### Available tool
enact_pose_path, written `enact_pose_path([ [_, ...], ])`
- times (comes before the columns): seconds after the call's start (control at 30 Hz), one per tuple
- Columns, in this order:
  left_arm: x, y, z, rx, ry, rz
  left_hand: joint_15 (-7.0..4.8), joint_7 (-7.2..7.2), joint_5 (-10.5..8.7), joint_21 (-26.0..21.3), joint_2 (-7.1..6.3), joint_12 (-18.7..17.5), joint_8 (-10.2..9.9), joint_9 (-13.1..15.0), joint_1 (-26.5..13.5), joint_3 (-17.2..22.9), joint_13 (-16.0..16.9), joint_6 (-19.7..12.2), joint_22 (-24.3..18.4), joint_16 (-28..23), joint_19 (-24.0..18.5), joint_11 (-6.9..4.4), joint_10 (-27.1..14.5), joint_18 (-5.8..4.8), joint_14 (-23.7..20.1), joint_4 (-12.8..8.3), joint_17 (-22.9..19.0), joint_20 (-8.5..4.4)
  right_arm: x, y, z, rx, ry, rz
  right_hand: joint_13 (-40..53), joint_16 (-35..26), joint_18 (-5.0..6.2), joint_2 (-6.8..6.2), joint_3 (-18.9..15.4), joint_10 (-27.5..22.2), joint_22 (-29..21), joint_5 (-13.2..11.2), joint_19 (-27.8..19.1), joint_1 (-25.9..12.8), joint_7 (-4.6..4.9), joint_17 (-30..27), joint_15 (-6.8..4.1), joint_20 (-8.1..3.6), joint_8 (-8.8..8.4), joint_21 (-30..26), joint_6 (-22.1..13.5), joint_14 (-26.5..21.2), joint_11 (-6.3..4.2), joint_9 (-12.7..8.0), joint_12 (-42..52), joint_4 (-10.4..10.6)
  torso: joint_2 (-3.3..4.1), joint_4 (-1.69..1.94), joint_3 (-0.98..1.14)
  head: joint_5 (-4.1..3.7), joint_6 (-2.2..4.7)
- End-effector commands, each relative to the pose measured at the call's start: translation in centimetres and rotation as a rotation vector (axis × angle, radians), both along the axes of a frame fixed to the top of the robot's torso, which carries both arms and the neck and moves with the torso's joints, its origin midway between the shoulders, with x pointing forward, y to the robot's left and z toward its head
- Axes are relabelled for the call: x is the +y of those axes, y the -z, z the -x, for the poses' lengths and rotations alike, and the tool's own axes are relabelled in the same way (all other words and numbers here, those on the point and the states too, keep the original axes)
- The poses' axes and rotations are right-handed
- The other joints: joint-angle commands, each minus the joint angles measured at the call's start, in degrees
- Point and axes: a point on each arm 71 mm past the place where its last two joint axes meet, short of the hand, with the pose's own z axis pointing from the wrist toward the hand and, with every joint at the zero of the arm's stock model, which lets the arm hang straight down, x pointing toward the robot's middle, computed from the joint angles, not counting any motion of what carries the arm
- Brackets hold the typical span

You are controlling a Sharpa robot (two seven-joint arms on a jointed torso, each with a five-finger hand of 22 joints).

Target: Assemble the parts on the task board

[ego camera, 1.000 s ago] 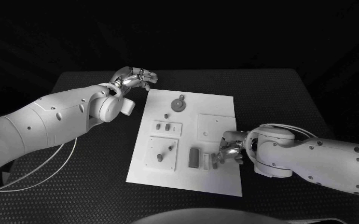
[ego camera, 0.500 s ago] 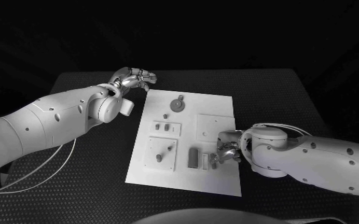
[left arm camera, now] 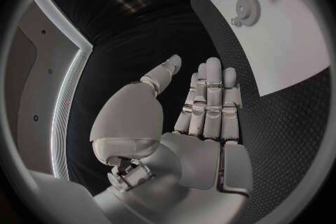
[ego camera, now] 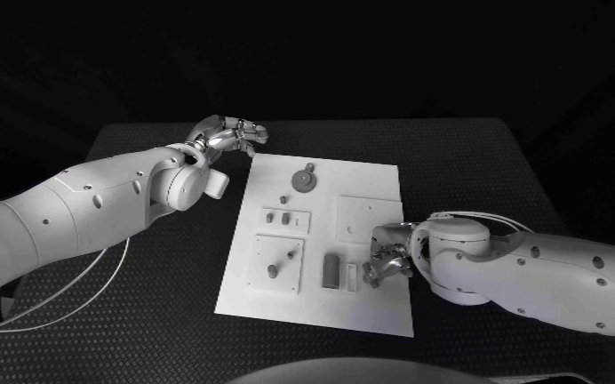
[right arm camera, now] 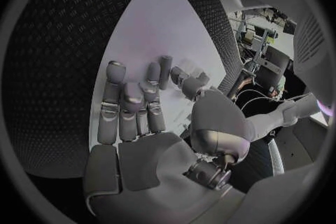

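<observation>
Currently logged, item by item.

Task board: white plate on the black bench, lying between the two robot hands.

Right robot hand: over the near right part of the board, fingers pointing down toward the surface. Compared with a second ago the hand has turned slightly but kept its place and height beside the small upright blocks just to its inner side. The wrist view shows the fingers spread flat toward the white plate with a small grey peg between them and the thumb; from the head view, whether the fingertips pinch a small piece cannot be told.

Left robot hand: off the far left corner of the board, above the bench, fingers together and straight, released, holding nothing. Unchanged over the last second.

Gear: on the far part of the board, nearest the left robot hand, untouched.

Peg: standing in the near left block, well apart from the right robot hand.

Reading: the small turn suggests the right robot hand is lining up on the blocks; assembly looks barely begun.
</observation>
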Motion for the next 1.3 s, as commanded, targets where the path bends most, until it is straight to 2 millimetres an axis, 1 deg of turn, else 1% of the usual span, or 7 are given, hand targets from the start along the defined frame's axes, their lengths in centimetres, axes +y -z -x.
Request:
enact_pose_path([
  [0.03, -0.2, -0.1, 0.0, 0.000, 0.015, 0.011, 0.25, -0.05, -0.23, -0.4, 0.01, 0.1, 0.1, 0.1, -0.6, 0.0, 0.0, -0.2, 0.1, -0.3, 0.3, -0.16, -0.3, 1.01, 0.0, 0.4, 0.1, -0.08, -0.9, 0.5, -0.2, -0.058, -0.018, 0.106, 0.1, -0.3, 0.35, -0.03, 0.2, -0.4, 0.9, -0.3, -0.4, 0.7, 1.86, 0.1, -0.01, -0.08, -2.35, 0.0, -2.3, -0.2, 0.16, -0.4, -0.2, -0.2, 0.04, -0.02, 0.09, 0.03, -0.02],
  [0.27, -0.2, -0.1, 0.0, 0.001, 0.015, 0.011, 0.25, -0.05, -0.24, -0.4, 0.00, 0.1, 0.1, 0.1, -0.6, 0.0, 0.0, -0.2, 0.1, -0.3, 0.3, -0.16, -0.3, 1.01, 0.0, 0.5, 0.1, -0.08, -1.3, 0.2, -0.5, -0.112, -0.039, 0.140, 0.2, -0.5, 0.36, -1.20, 0.5, -0.5, 0.9, -0.2, -0.5, 1.0, 2.01, 0.2, 0.13, 0.11, -2.56, 0.0, -2.4, -0.3, 0.31, -0.5, -0.4, -0.3, 0.04, -0.04, 0.11, 0.13, 0.06],
  [0.47, -0.2, -0.1, 0.0, 0.001, 0.015, 0.011, 0.25, -0.05, -0.25, -0.4, 0.00, 0.1, 0.1, 0.1, -0.7, 0.0, 0.0, -0.2, 0.1, -0.3, 0.3, -0.16, -0.3, 1.00, 0.0, 0.5, 0.1, -0.08, -1.1, -0.1, -0.5, -0.173, -0.079, 0.171, 0.2, -0.8, 0.36, -3.06, 1.2, -0.8, 0.8, -0.3, -0.8, 0.2, 2.21, 0.4, 0.30, 0.23, -2.94, -0.2, -3.0, -0.5, 0.50, -0.6, -0.8, 1.5, 0.03, -0.06, 0.09, 0.25, 0.02],
  [0.6, -0.2, -0.1, 0.0, 0.002, 0.015, 0.011, 0.25, -0.05, -0.26, -0.4, 0.00, 0.1, 0.1, 0.1, -0.7, 0.0, 0.0, -0.2, 0.1, -0.3, 0.3, -0.16, -0.3, 1.00, 0.0, 0.5, 0.1, -0.07, -0.4, -0.4, -0.2, -0.189, -0.104, 0.160, 0.3, -1.2, 0.34, -3.58, 2.4, -1.4, 0.9, -0.3, -1.6, 1.7, 3.17, 0.5, 1.14, 0.26, -4.62, -0.6, -5.7, -1.0, 1.43, -1.4, -1.1, 1.4, 0.04, -0.01, 0.11, 0.21, -0.01],
  [1.03, -0.2, -0.1, 0.1, 0.003, 0.019, 0.012, 0.25, -0.04, -0.26, -0.4, 0.03, 0.1, 0.1, 0.1, -0.8, 0.0, 0.0, -0.2, 0.1, -0.3, 0.3, -0.17, -0.3, 1.00, 0.0, 0.6, 0.1, -0.08, 0.1, -0.4, -0.1, -0.196, -0.130, 0.174, 0.5, -1.6, 0.36, -0.54, 3.5, -1.4, 1.1, 1.8, -2.2, 7.7, 3.97, 0.8, 2.09, 0.84, -5.50, -0.3, -6.0, -1.0, 2.22, -3.4, -1.0, -2.3, 0.00, -0.03, 0.02, 0.04, -0.16],
  [1.17, -0.2, -0.1, 0.1, 0.004, 0.019, 0.012, 0.24, -0.04, -0.26, -0.4, 0.03, 0.1, 0.1, 0.1, -0.8, 0.0, 0.0, -0.2, 0.1, -0.3, 0.3, -0.17, -0.3, 1.00, 0.0, 0.6, 0.2, -0.08, -0.1, -0.3, -0.2, -0.197, -0.117, 0.168, 0.6, -1.6, 0.36, 3.12, 3.8, -1.2, 1.1, 3.6, -2.4, 9.0, 3.76, 1.0, 1.98, 0.99, -5.17, -0.2, -5.1, -0.9, 2.03, -4.0, -1.0, -4.1, 0.03, 0.01, 0.00, 0.01, -0.16],
  [1.3, -0.3, -0.1, 0.1, 0.004, 0.020, 0.012, 0.24, -0.04, -0.26, -0.4, 0.03, 0.1, 0.1, 0.1, -0.8, 0.0, 0.0, -0.2, 0.1, -0.3, 0.3, -0.17, -0.3, 1.00, 0.0, 0.6, 0.2, -0.08, -0.3, -0.2, -0.2, -0.174, -0.085, 0.143, 0.6, -1.7, 0.36, 5.37, 5.1, -0.9, 1.0, 4.1, -2.3, 9.8, 3.47, 1.1, 1.82, 1.08, -4.75, -0.1, -4.0, -0.7, 1.77, -4.3, -1.0, -5.5, 0.02, 0.03, 0.02, 0.04, -0.13],
])
